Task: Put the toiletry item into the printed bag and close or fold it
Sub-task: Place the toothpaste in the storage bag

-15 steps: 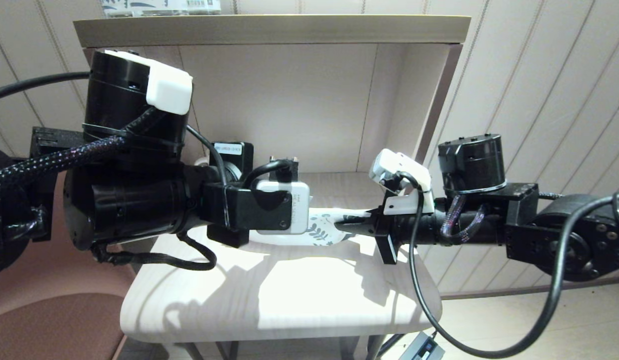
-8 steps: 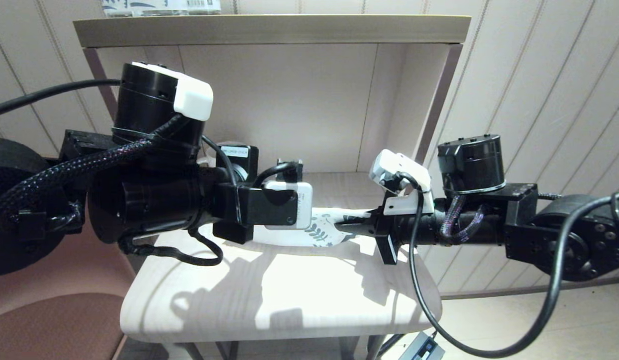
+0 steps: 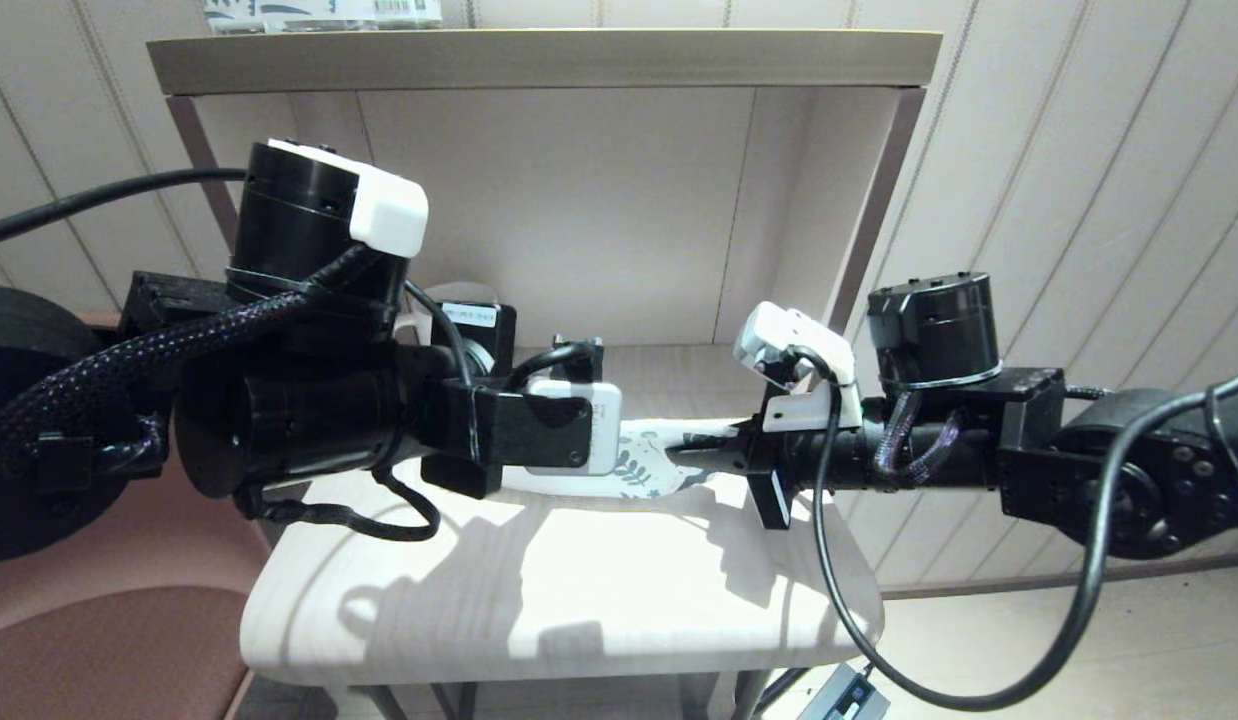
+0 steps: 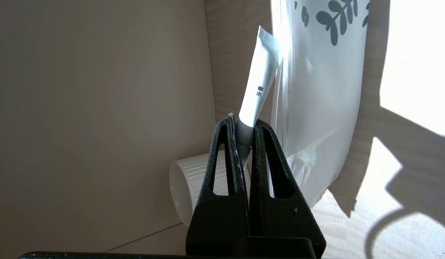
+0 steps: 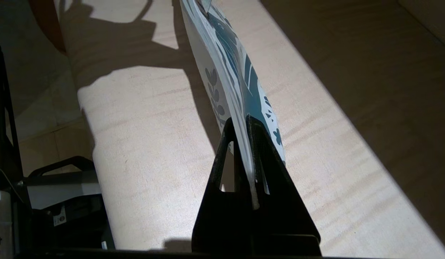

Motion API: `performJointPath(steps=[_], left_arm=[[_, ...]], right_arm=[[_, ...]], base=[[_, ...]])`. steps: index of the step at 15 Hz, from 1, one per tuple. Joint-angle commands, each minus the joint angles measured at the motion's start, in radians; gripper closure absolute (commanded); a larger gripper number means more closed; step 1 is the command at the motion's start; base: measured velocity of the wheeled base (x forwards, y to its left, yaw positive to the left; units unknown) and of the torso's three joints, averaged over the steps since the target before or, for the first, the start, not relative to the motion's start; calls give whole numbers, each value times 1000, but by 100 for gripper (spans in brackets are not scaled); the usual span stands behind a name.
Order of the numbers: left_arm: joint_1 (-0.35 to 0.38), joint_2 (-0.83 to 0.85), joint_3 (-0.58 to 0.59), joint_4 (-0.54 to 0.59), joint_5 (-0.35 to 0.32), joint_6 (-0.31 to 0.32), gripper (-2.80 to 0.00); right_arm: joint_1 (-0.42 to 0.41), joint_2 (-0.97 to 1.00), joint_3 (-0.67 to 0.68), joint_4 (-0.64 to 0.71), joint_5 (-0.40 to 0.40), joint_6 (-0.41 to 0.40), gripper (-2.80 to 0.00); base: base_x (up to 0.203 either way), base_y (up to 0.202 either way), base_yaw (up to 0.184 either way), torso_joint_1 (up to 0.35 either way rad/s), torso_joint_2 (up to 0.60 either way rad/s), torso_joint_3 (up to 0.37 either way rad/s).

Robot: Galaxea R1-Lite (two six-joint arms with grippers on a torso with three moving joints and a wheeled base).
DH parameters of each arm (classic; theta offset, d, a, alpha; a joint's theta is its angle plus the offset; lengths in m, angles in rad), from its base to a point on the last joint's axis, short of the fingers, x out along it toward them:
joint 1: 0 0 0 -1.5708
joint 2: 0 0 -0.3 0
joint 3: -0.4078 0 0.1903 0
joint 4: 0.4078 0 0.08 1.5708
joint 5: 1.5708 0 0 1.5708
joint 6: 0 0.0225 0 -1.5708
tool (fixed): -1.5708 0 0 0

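Presently catalogued, one item per entry.

Left gripper (image 4: pixel 244 126): black two-finger clamp, closed on the capped end of the toiletry item (image 4: pixel 260 84), which here looks like a small white flat-crimped tube with dark printed characters rather than a thin stick. The tube's crimped tip lies against the edge of the printed bag (image 4: pixel 316 108).

Printed bag: long flat white, slightly translucent plastic pouch with dark blue-grey leaf print, held above the pale wood shelf surface (image 3: pixel 539 600).

Right gripper (image 5: pixel 246 124): black clamp, closed on the printed end of the pouch, holding it edge-on.

Step in hand, as judged: feeding the tube into the pouch. Whether the tip is inside the mouth or merely beside the film cannot be told. To do it well, the right arm should keep the pouch taut and level while the left advances the tube along the pouch's length, tip leading, releasing only once most of the tube is covered. Pushing at an angle would likely crumple the thin film.

View notes: the left wrist view alone shows the tube, its grip, and a white ribbed cup (image 4: pixel 193 187) standing upright behind the fingers. The right wrist view alone shows the film pinched between the fingers. The head view alone shows both arms facing each other across the shelf, but the left wrist camera housing hides the tube.
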Motion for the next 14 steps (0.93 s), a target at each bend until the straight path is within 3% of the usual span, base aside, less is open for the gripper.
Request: performJointPath(steps=[1,7,14], left_arm=[[-1,-7,2,0,2,24,0],[-3,28,3,2,22,83,0],[-13,67,3,2,43,88,0]], right_arm=[[2,4,-7,-2,3,-2,0],[7,2,-10,-2,3,-2,0],[8,3,-7,-2,3,-1,0]], base=[[0,0,0,0,0,0],[0,0,0,0,0,0],[0,0,0,0,0,0]])
